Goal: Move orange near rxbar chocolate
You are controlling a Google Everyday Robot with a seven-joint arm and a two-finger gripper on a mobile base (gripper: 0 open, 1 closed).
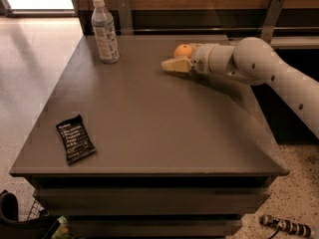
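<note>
Nearest to us, at the front-left part of the table (149, 113), lay the rxbar chocolate (76, 138), flat, w/ its white text up. Further back, right of centre, the gripper (172, 65) was low over the surface and pointed to the left. We could not tell if its jaws were apart or together. The orange (183, 50) sat just behind the gripper, touching it or very near, i.e. well apart from the bar. Farthest, at the back-left, the water bottle (104, 31) stood upright.

We judged the step in hand to be getting hold of the orange; the carry was not yet done. To do it well, we would put the jaws around the widest part of the fruit, because a round smooth skin slips out easily. Then close gently, lift only a little, and go diagonally to the front-left. We would set it down just beside the bar, not on it, and release w/o a push so it does not roll off the edge.
</note>
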